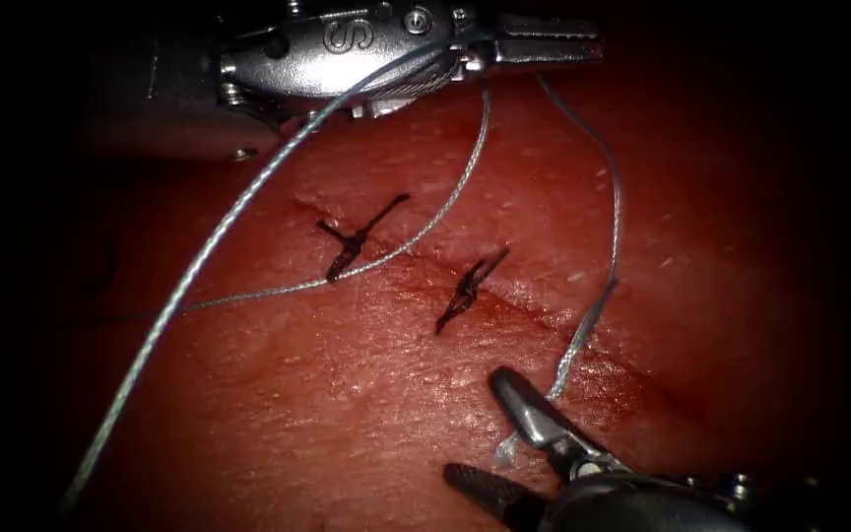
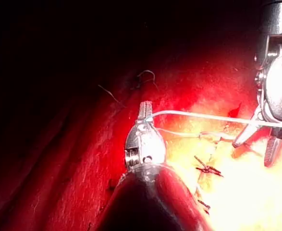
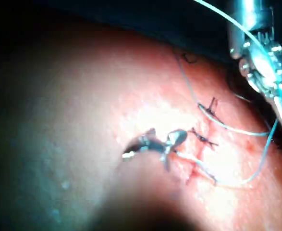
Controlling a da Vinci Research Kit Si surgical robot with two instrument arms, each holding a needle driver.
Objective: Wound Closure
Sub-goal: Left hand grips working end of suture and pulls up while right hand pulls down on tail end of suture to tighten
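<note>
Black surround, bright central light, dark edges

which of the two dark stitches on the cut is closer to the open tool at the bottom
The right-hand stitch, lower along the cut; the right arm's tool sits just below it. The left-hand stitch lies farther up.

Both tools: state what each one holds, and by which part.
Left tool: jaws shut on the thread, near its upper end. Right tool: jaws open, holding nothing; the thread's lower stretch runs beside its upper jaw.
</note>
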